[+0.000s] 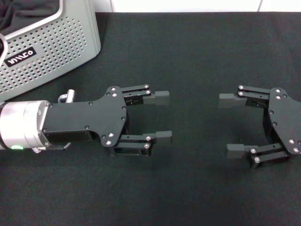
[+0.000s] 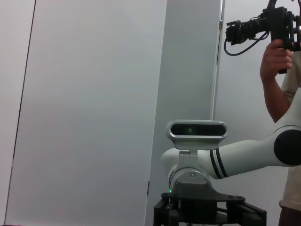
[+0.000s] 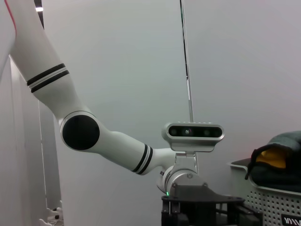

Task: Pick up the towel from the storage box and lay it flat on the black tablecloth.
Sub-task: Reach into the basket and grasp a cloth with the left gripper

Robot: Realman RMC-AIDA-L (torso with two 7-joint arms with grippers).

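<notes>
Head view: we're seeing both arms hovering low over the black tablecloth (image 1: 188,47), which is covering the bench. Left gripper (image 1: 160,115) is sitting left of centre, fingers spread apart, nothing between them. Right gripper (image 1: 230,125) is sitting at the right, facing the left one across a gap, fingers also spread and holding nothing. The storage box (image 1: 51,47) is sitting at the far left corner of the cloth, well apart from the right gripper and near the left arm's wrist. Its perforated grey wall and black label are facing us. Only dark fabric is showing over the box rim here; we can't make out any yellow from this angle.

Left wrist view: we're looking across at the right arm (image 2: 244,155), with its wrist camera and the front of the right gripper (image 2: 209,209) low in the picture. A person (image 2: 282,66) is standing behind it holding up a camera rig (image 2: 258,26). The left gripper's own fingers aren't showing.

Right wrist view: we're looking at the left arm (image 3: 94,141) and the front of the left gripper (image 3: 202,207). The storage box (image 3: 268,197) is showing behind it. The towel (image 3: 273,157) is lying bunched inside the box, a yellow-orange patch peeking out from under dark fabric (image 3: 282,143) heaped above the rim.
</notes>
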